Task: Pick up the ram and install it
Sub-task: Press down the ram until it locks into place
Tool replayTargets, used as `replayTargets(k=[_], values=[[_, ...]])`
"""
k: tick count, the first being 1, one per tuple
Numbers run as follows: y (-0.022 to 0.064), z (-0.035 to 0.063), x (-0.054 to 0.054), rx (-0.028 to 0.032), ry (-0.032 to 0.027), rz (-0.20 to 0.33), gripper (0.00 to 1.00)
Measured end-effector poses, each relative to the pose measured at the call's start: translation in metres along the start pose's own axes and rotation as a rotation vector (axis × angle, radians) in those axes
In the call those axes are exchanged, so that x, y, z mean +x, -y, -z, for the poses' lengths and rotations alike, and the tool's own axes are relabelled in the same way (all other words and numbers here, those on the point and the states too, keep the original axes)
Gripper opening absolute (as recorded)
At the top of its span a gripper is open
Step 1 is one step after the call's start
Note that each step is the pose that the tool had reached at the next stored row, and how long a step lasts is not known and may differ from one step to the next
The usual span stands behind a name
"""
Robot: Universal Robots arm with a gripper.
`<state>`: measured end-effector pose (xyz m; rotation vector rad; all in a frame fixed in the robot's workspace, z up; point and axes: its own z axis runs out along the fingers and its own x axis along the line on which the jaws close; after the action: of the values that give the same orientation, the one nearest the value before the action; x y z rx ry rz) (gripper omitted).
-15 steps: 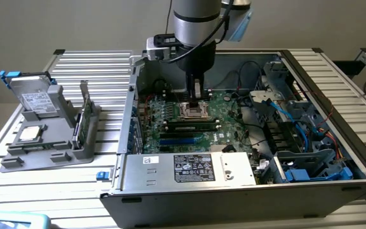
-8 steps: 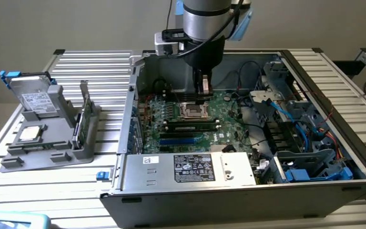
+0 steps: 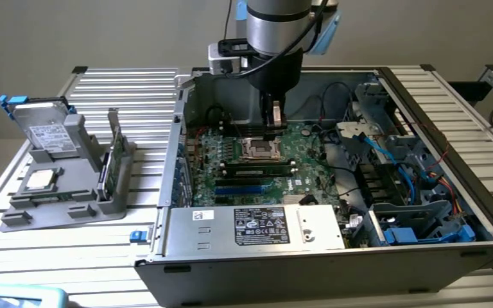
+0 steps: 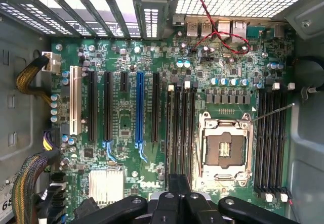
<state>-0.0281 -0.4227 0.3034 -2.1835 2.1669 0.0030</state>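
Hanging shut with nothing visibly held, the hand (image 3: 274,122) could be driven into the bare socket (image 3: 261,149), at twelve o'clock of the ram (image 3: 259,171), and pins bent.

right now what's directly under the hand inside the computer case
The green motherboard, with the empty processor socket and black memory slots beside it. The hand hangs over the socket area, and its body hides the board's nearest edge in the wrist view.

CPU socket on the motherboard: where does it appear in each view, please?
Exterior view: the CPU socket sits in the middle of the open case, just below the gripper.
Wrist view: the CPU socket lies between two banks of black memory slots.
Shared landmark: the long blue slot.
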Motion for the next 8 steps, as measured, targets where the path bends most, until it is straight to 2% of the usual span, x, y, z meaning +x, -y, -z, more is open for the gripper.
replayTargets(k=[4, 5, 6, 8], values=[[0.0000, 0.0000, 0.0000, 0.0000, 0.0001, 0.000, 0.11], [0.0000, -0.0001, 0.0000, 0.0000, 0.0040, -0.001, 0.11], [0.0000, -0.0001, 0.0000, 0.0006, 0.0052, -0.011, 0.11], [0.0000, -0.0002, 0.0001, 0.0023, 0.0038, -0.045, 0.11]])
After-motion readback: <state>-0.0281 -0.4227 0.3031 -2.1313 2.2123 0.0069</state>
